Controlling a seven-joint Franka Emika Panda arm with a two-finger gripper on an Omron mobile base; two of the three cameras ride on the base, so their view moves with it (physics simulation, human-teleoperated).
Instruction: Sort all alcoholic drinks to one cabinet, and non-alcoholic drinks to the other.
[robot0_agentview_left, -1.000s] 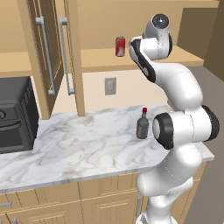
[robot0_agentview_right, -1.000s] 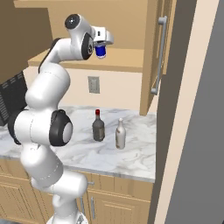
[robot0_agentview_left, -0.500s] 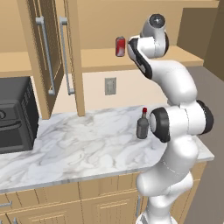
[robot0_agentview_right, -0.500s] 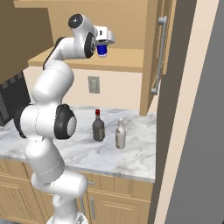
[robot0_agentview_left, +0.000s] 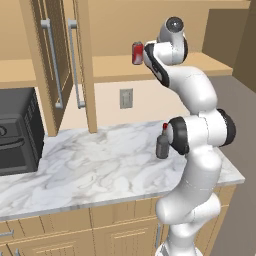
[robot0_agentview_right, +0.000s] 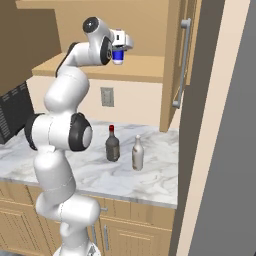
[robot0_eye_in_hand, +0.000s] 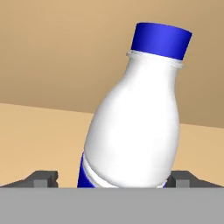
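White bottle (robot0_eye_in_hand: 135, 118) with blue cap stands on the cabinet shelf (robot0_agentview_right: 145, 67) near the red can (robot0_agentview_left: 137, 52), between fingers (robot0_eye_in_hand: 43, 179) apparently spread wide; we judge release underway, next retreating toward counter's (robot0_agentview_left: 100, 170) bottles.

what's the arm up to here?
It's sorting drinks into the wall cabinets. The gripper is up at the open cabinet's shelf with the white blue-capped bottle between its wide-open fingers, so it looks to be letting go of it. The red soda can already stands on that shelf. The dark grey red-capped bottle and the pale beige bottle are still on the marble counter.
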